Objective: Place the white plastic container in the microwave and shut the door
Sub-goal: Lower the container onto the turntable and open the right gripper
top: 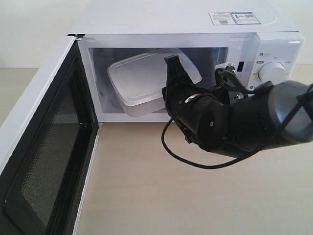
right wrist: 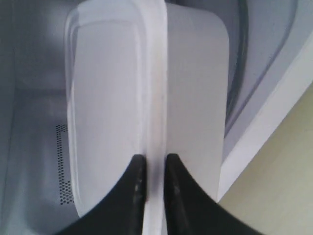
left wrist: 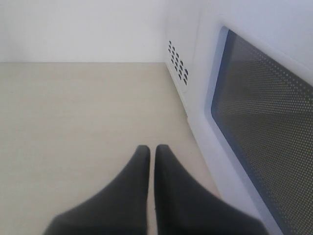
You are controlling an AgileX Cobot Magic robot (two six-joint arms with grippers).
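The white plastic container [top: 139,81] hangs tilted inside the cavity of the white microwave [top: 186,22], its lid facing the opening. My right gripper [top: 172,62] is shut on the container's rim; in the right wrist view the black fingers [right wrist: 134,188] pinch the rim of the container [right wrist: 112,83]. The door [top: 46,161] with its dark mesh window stands wide open at the left. My left gripper [left wrist: 151,152] is shut on nothing, low over the table beside the door's outer face [left wrist: 264,127]. It does not show in the exterior view.
The right arm's dark body and a looping black cable [top: 195,164] hang in front of the microwave opening. Round dials [top: 274,72] sit on the right panel. Pale wooden tabletop [top: 161,196] stretches in front. Vent holes [left wrist: 177,61] mark the microwave's side wall.
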